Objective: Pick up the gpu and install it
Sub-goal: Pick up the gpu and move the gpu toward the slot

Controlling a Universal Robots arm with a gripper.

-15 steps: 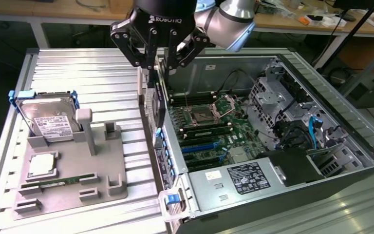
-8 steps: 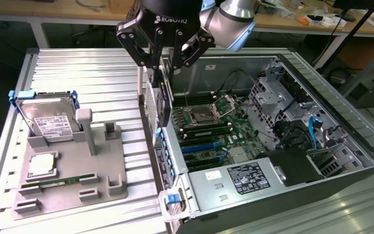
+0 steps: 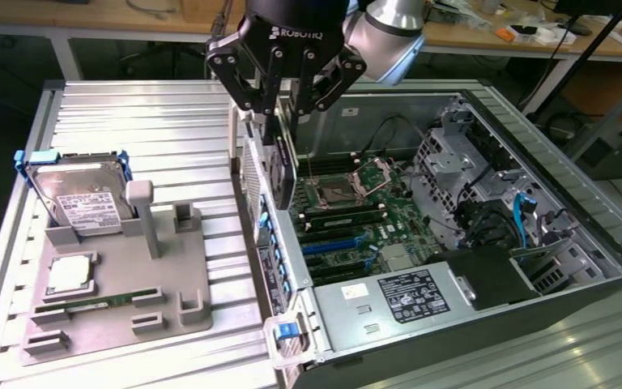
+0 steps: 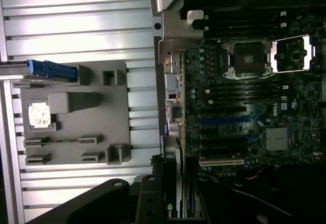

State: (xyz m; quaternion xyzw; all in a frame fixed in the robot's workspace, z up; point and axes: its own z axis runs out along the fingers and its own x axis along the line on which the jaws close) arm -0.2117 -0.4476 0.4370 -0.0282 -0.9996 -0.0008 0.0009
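A ribbed metal desk point(image 3: 159, 113) carries everything. At the exterior view's left, a grey holder tray point(image 3: 181, 284) lies flat on it. A silver hard drive point(image 3: 78, 203) in a blue frame stands propped in the tray's far corner. Nearer the camera, a small square silver chip point(image 3: 70, 274) lies in a pocket. Below the chip, a thin green memory stick point(image 3: 93, 305) lies in a slot.

In the middle, the black gripper point(image 3: 286, 101) hangs down from the top, its fingers closed narrowly on the gpu point(image 3: 279, 162). The gpu is a slim dark card, held upright and seen nearly edge-on. It is in the air above the left wall of the computer case point(image 3: 570, 211), at the edge of the motherboard point(image 3: 392, 219) and not seated in any slot. In the wrist view, the card's dark edge with a small green logo sits just under the camera, along the seam between the desk and the case.

To the right, the case lies open on its side. Inside are the open processor socket point(image 3: 343, 193), blue expansion slots point(image 3: 338, 243) and, nearest the camera, a grey power supply point(image 3: 398, 296) with a white label.
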